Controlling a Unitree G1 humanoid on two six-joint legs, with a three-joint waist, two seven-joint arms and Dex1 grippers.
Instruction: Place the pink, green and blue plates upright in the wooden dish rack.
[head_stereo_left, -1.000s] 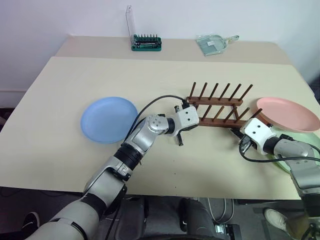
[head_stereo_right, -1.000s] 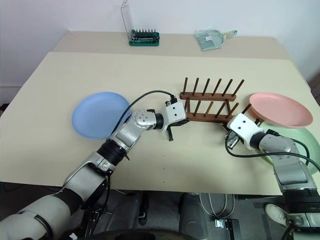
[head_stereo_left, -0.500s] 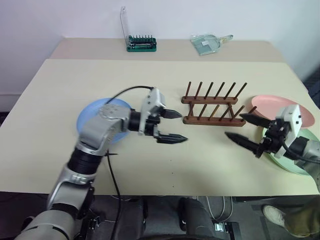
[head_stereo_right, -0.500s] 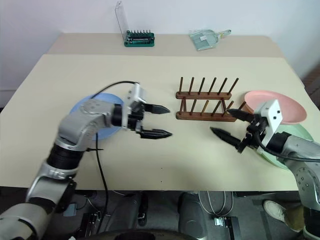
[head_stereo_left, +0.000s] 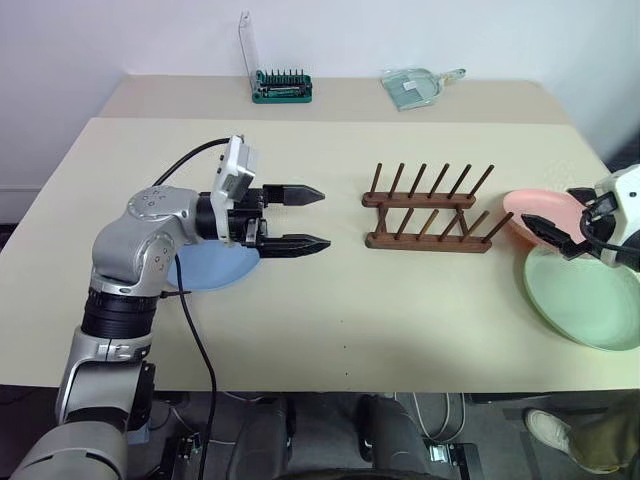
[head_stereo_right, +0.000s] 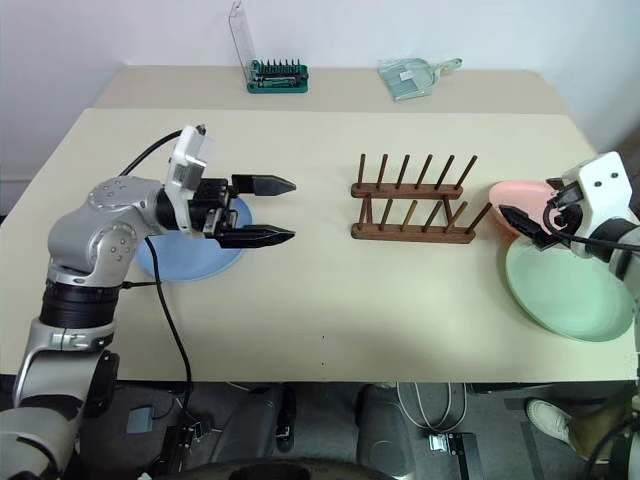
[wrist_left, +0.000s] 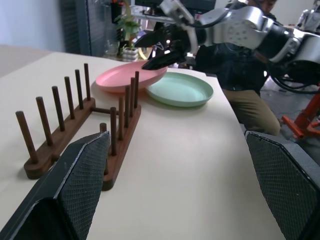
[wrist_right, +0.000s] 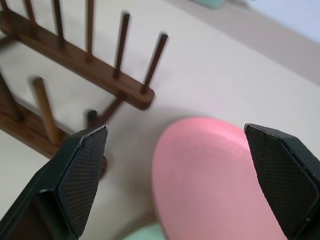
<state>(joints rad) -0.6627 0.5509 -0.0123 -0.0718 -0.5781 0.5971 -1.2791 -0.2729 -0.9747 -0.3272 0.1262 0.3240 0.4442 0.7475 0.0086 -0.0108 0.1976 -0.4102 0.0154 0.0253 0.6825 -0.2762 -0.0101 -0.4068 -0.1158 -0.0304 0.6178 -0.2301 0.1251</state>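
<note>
Right gripper (head_stereo_right: 522, 222), jaws spread, hangs over the pink plate (head_stereo_right: 512, 193) beside the rack (head_stereo_right: 412, 205); left gripper (head_stereo_right: 268, 209), also spread, is farther off.

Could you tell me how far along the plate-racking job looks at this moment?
Nothing is racked yet: the wooden dish rack stands with no plate between its pegs. Neither tool holds anything; the left tool hangs open above the table by the blue plate, and the right tool is open over the pink plate, which overlaps the green plate. All three plates lie flat and remain to be placed.
</note>
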